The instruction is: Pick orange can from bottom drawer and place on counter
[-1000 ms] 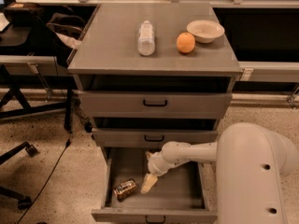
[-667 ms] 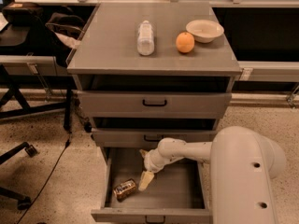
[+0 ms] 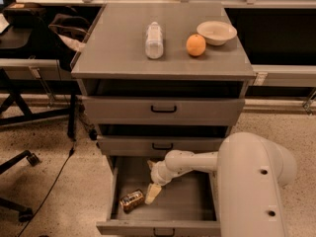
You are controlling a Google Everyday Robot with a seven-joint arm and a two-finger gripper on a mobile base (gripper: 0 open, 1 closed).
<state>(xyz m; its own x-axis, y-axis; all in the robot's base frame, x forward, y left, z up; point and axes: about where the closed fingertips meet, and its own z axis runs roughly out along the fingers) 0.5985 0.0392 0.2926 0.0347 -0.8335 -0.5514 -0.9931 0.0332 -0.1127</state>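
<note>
Gripper point(image 3: 153, 192) reaches into the open bottom drawer point(image 3: 188, 204); the orange can point(image 3: 132, 200) lies just beside its jaws, whose spread I cannot tell.

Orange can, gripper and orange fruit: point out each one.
orange can point(image 3: 132, 200), camera view, middle of its side, lying in the bottom drawer point(image 3: 187, 204).
gripper point(image 3: 153, 191), camera view, pale lower end, in the drawer beside the can.
orange fruit point(image 3: 196, 45), camera view, centre, on the counter point(image 3: 118, 48).

Open grey bottom drawer point(image 3: 190, 204) holding golden-orange metallic can point(image 3: 132, 200), cream gripper point(image 3: 152, 193) just beside it, clear plastic bottle point(image 3: 154, 40), round orange fruit point(image 3: 196, 45), pale bowl point(image 3: 216, 32) on grey counter point(image 3: 118, 48)
</note>
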